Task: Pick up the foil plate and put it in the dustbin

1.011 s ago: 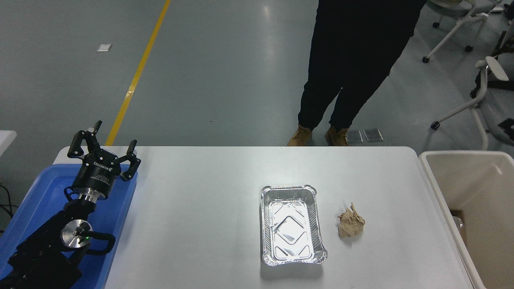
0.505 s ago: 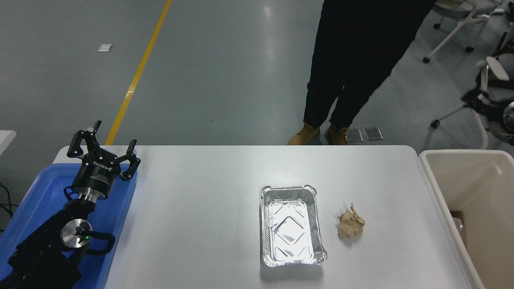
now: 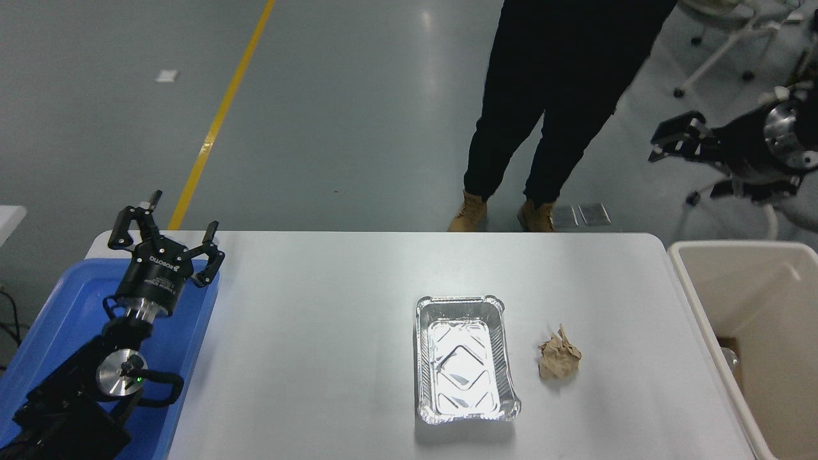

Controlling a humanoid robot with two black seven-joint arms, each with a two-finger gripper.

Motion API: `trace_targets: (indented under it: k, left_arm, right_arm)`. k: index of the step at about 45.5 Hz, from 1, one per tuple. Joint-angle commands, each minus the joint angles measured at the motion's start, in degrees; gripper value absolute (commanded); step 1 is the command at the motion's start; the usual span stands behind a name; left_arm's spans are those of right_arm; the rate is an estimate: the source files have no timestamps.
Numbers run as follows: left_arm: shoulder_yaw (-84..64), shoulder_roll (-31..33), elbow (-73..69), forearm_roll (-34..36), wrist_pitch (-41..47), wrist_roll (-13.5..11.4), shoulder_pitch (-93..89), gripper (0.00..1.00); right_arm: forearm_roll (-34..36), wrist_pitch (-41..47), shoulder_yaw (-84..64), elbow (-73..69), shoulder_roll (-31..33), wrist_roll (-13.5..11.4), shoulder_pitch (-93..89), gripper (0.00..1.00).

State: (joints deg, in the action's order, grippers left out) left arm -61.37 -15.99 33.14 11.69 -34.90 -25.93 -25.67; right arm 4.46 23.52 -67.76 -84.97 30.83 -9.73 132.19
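Head view: the foil plate (image 3: 466, 359) lies flat and open side up on the white tabletop (image 3: 332, 345), a little toward five o'clock from the tabletop's middle, with nothing touching it, so the task's pick has not begun. Its long sides run roughly from twelve to six o'clock, which leaves the thin rolled rim on each side free for a pinch from above; that rim looks like the sensible place to grip, since the shiny sloped walls would likely buckle under a hard squeeze. Just beside it at three o'clock, but apart from it, sits a crumpled brown paper ball (image 3: 558, 359), close enough that a careless approach on that side could nudge it. The dustbin (image 3: 687, 281) stands off the tabletop's edge at three o'clock, open mouth up and far wider than the plate, so a drop there should need little precision. The right gripper (image 3: 664, 137) hangs high in the air at about two o'clock, over the floor beyond the bin and well apart from the plate; its jaws are spread. The left gripper (image 3: 166, 233) is parked at nine o'clock above a blue tray (image 3: 57, 306), jaws spread and holding nothing. A person (image 3: 562, 96) stands at the far side, at twelve o'clock.
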Motion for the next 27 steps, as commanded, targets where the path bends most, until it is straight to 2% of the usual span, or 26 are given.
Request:
trace_targets:
  k: [1,11,27]
  left_arm:
    - [0.0,0.0,0.0,0.0,0.0,0.0,0.0,0.98]
    - [0.0,0.0,0.0,0.0,0.0,0.0,0.0,0.98]
    - [0.0,0.0,0.0,0.0,0.0,0.0,0.0,0.98]
  right_arm:
    - [0.2,3.0,-0.2,-4.7,-9.0,0.1,6.9,1.00]
    - [0.2,2.9,1.7,-4.4,-16.8,0.3,7.0,1.00]
    - [0.1,2.5,5.7,-2.6,-21.9,0.3,0.3,1.00]
